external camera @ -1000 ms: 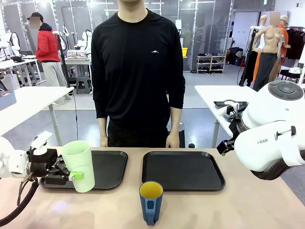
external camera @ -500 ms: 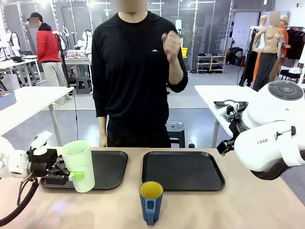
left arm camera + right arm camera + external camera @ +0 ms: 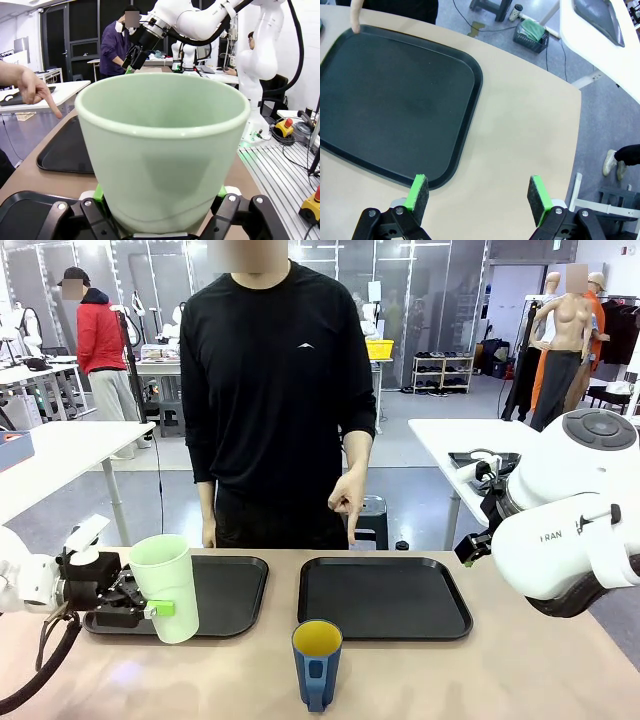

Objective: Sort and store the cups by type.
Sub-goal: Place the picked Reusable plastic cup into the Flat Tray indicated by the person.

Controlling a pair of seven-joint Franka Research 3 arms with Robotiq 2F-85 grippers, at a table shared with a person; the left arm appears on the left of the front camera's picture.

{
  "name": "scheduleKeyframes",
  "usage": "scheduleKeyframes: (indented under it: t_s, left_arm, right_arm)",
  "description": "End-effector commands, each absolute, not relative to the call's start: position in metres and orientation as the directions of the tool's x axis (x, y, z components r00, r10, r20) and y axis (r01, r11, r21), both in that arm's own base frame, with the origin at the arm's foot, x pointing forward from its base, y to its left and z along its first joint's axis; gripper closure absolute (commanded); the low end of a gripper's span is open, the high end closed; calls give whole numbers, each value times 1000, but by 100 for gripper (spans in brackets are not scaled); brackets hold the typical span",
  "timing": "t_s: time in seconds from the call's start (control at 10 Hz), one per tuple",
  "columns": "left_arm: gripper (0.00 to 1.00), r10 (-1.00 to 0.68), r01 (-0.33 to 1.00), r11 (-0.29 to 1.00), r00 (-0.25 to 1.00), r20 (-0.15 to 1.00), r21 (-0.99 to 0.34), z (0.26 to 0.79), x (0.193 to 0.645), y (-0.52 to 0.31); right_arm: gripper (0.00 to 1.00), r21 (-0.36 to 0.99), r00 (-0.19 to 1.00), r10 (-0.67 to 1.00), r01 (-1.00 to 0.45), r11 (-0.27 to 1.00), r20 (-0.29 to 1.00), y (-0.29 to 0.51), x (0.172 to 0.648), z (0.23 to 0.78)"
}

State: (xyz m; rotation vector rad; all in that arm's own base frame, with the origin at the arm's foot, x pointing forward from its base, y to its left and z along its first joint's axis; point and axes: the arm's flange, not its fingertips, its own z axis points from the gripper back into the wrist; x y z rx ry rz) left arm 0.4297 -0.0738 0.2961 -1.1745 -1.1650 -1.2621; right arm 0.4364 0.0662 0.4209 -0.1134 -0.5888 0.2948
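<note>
Left fingers point(image 3: 165, 609), held level, clamp the mint tumbler point(image 3: 165, 575); right fingers point(image 3: 419, 189) gape empty, pointing down at the worktop point(image 3: 520, 125).

"FRAN" on right arm point(image 3: 556, 540) casing, first letter faint; probably Franka.

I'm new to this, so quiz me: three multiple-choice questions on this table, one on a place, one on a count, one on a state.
1. Where does the blue mug stand?
A) inside a tray
B) in the person's hand
C) on the bare table

2. How many black trays are there?
A) one
B) two
C) three

3. What is the left gripper doing?
A) clamped on the green tumbler
B) hanging open, empty
C) gripping the mug

Answers:
1 C: it stands on bare tabletop.
2 B: a left tray and a right tray lie side by side.
3 A: its pads press the tumbler's sides.
</note>
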Motion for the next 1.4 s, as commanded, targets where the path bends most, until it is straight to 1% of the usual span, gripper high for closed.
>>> scheduleKeyframes:
  t_s: [0.0,0.5,0.6,0.9,1.3]
  left_arm:
    - [60,-58,999,-27,-20,998,18,299,430,-75]
    - [60,-58,999,-27,-20,998,18,299,430,-75]
    - [15,-59,1000,-22,-14,998,13,296,430,-74]
    - [15,-54,999,-52,2,999,-5,299,440,-82]
    - [15,-72,994,-106,-41,997,34,317,484,-150]
  right_arm:
    - [0,-192,790,311,-245,950,529,67,436,420]
    - [0,-192,790,311,-245,950,529,67,436,420]
    - [0,-192,790,311,-245,950,529,67,436,420]
    - [0,-192,790,311,-245,950,529,67,436,420]
    - [0,-192,790,311,-245,950,529,67,436,420]
